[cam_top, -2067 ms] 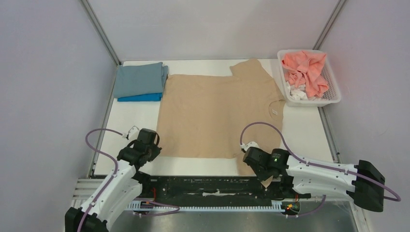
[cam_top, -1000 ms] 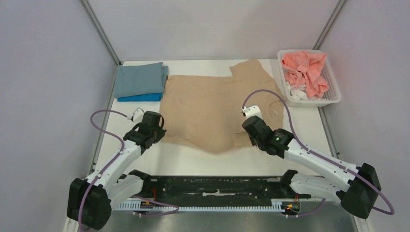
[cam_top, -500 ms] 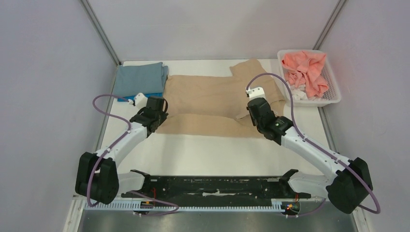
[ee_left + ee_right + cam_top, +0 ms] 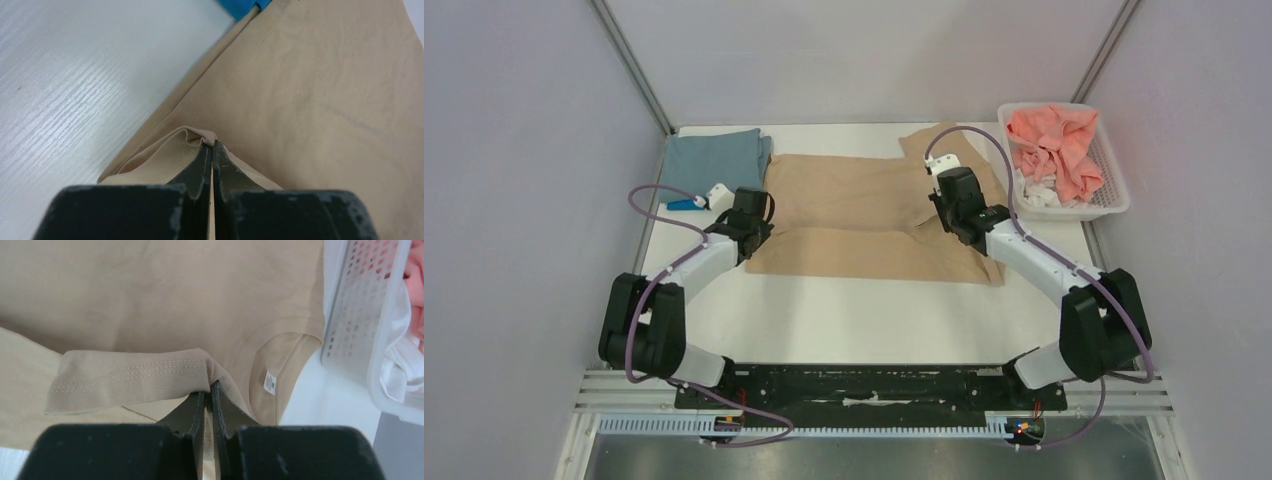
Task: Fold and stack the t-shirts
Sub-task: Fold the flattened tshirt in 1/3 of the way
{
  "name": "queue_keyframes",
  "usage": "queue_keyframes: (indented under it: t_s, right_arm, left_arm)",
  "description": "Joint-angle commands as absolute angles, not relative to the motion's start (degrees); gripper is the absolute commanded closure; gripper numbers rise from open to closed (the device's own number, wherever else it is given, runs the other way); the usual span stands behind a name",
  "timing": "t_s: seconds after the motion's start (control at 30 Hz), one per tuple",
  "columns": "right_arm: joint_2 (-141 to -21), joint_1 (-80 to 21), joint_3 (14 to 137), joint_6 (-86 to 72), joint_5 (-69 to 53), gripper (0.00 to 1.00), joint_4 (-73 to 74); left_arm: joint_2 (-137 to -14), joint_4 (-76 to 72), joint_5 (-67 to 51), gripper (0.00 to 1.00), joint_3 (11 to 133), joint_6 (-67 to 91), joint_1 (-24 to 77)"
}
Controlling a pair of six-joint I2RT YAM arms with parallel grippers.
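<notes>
While both pincers grip its edge, the tan shirt (image 4: 874,215) lies mid-surface, its near half drawn over the far half. Nearest the arm bases is a bare strip of the white surface (image 4: 854,320). Beyond it runs the shirt's near fold line, straight and parallel to the near edge.

Left pincer (image 4: 212,146): jaws together on a pinch of cloth at the shirt's left end, near the hem.

Right pincer (image 4: 210,386): jaws clamped on a stitched sleeve hem, near the neck label (image 4: 270,382).

Long axis: left to right, neck end pointing toward the basket (image 4: 1114,205), hem toward the left.

Handling, as judged: light, limp cloth with no stiffness. It sags and wrinkles between holds, so it is best taken at seamed edges or corners, at two points well apart, and laid down flat rather than dropped.

Far left: a grey-blue shirt (image 4: 714,165) lies folded atop a bright blue shirt (image 4: 686,203), just beside the tan shirt's hem.

Far right: the basket holds a coral-pink shirt (image 4: 1054,140) and a white shirt (image 4: 1034,190), both crumpled.
</notes>
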State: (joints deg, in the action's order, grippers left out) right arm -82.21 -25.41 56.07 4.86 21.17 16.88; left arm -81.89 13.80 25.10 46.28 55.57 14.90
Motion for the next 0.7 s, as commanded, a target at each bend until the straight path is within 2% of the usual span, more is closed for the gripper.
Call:
queue_keyframes:
  t_s: [0.0,0.03,0.07,0.13,0.17,0.2,0.33,0.4,0.5,0.67]
  right_arm:
    - [-87.44,-23.43,61.25,8.83,15.91,0.91,13.56]
    - [-88.91,-22.85,61.94,9.08,15.40,0.90,13.56]
    - [-90.78,-22.41,63.00,9.22,15.27,0.88,13.47]
    - [-94.96,-21.11,65.44,10.00,14.57,0.82,13.45]
    - [-97.45,-20.35,67.25,10.92,14.37,0.71,13.51]
    - [-99.45,-19.69,69.01,11.63,14.77,0.56,14.07]
    - [-104.86,-18.36,78.31,10.16,21.15,0.27,19.18]
    - [-102.57,-18.33,77.84,8.88,22.03,0.03,19.98]
    - [-95.30,-18.37,71.70,5.98,21.97,0.02,19.26]
    - [-78.39,-18.37,52.69,-3.86,22.93,0.02,19.73]
  left_arm:
    - [-85.75,10.95,25.96,0.96,49.97,53.95,13.85]
    - [-86.74,10.99,25.84,0.84,50.29,53.96,13.67]
    - [-87.41,11.03,25.84,0.68,50.87,54.05,13.40]
    - [-88.76,11.50,25.75,0.41,52.32,53.47,12.98]
    - [-89.02,12.16,25.67,0.30,53.61,53.18,12.79]
    - [-89.21,12.94,25.52,0.25,54.62,52.40,12.75]
    - [-87.73,16.42,22.65,0.20,58.11,50.21,12.81]
    - [-86.60,17.39,20.14,0.20,58.21,49.53,12.91]
    - [-85.77,17.52,13.67,0.19,56.56,48.44,13.09]
    - [-85.89,14.17,3.83,0.18,51.34,47.09,14.07]
